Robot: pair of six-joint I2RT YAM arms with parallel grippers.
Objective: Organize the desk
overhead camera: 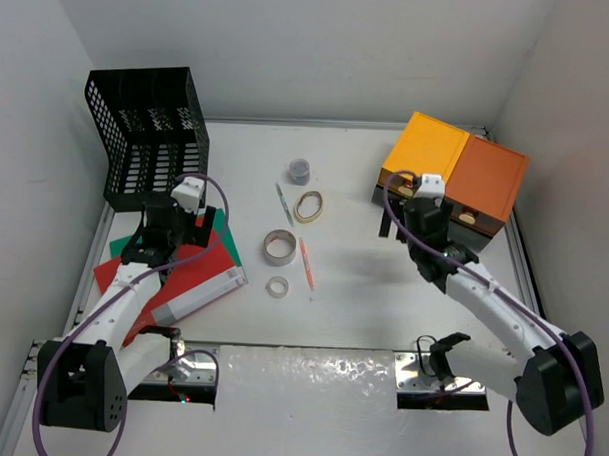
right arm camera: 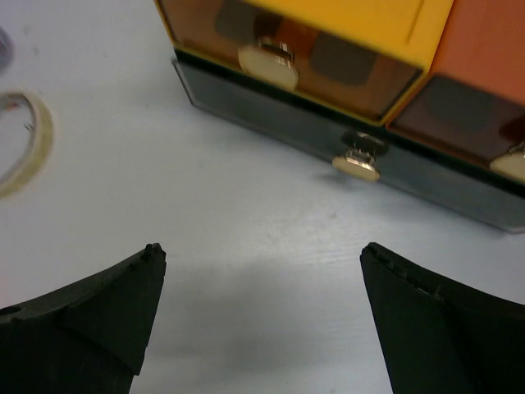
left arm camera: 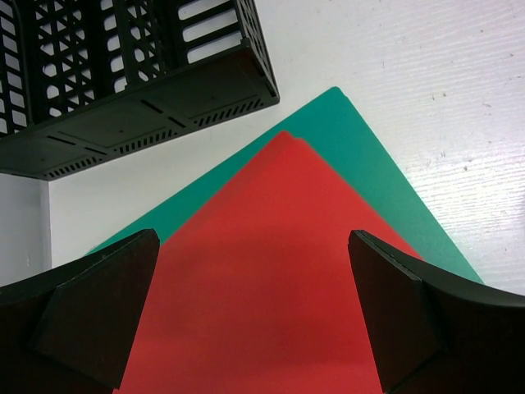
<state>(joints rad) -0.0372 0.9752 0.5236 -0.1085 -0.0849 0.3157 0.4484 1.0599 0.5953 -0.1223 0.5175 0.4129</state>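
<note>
Your white worktop (overhead camera: 363, 280) lies enclosed by plain white walls (overhead camera: 341, 49). Your left gripper (left arm camera: 253, 246) hangs spread wide above a red folder (left arm camera: 262, 328); your right gripper (right arm camera: 261, 250), equally spread, faces the orange drawer boxes (overhead camera: 432, 152).

Desk (overhead camera: 352, 290) matt white; rack (overhead camera: 148, 132) black plastic mesh.

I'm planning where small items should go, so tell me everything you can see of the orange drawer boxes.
The orange drawer boxes are two plastic-looking units standing side by side on the desk at its back right: a yellow-orange one on the left, a darker orange one on the right. Their fronts face the arms, with tinted see-through drawer fronts, a dark lower front and pale round knobs. The right gripper hangs open before them, touching nothing.
</note>
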